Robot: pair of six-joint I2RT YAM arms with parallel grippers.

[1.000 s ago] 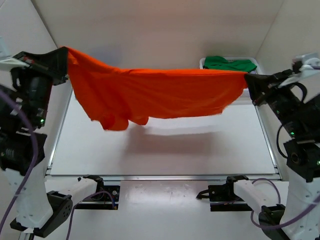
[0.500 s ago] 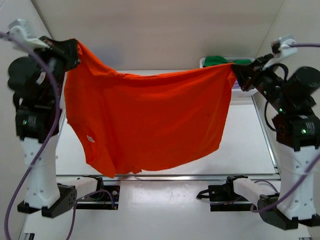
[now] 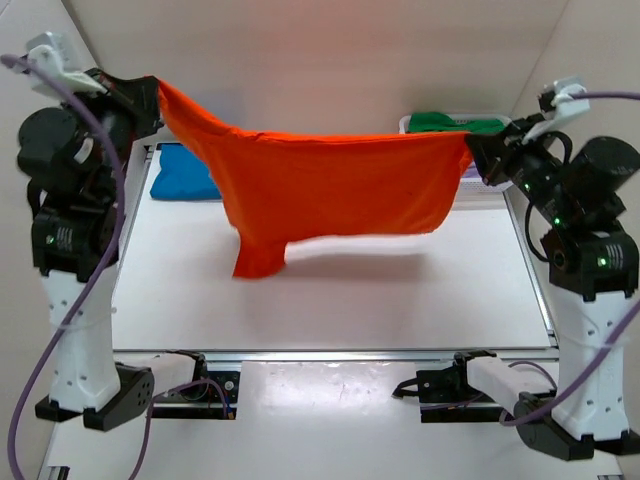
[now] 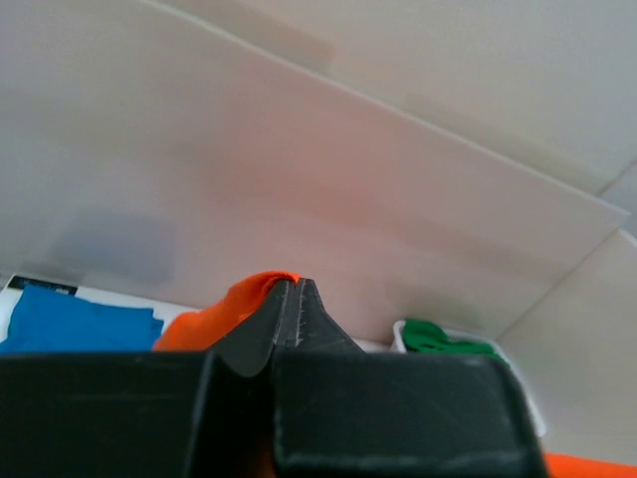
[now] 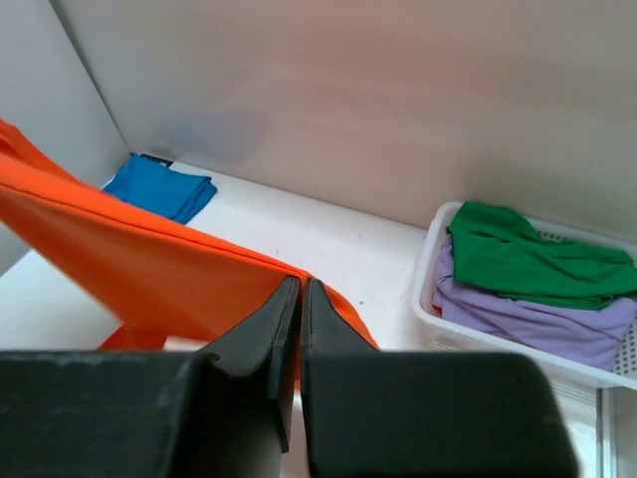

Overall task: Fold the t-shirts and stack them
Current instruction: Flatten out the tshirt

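We are holding the orange t-shirt point(image 3: 340, 185) spread above the table point(image 3: 330, 300), left end effector point(image 3: 158, 87) and right end effector point(image 3: 469, 144) each clamped on a corner, so it is hanging flat for folding.

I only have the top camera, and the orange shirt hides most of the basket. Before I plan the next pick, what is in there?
Observer: In the right wrist view, the green t-shirt lies on top of a lavender t-shirt inside the white basket.
Operator: Good. Is the right gripper really pinching the orange one, or only hooked under it?
Observer: It is pinching. Seen from its own camera, the right gripper is shut and the edge of the orange t-shirt runs in between its fingertips.
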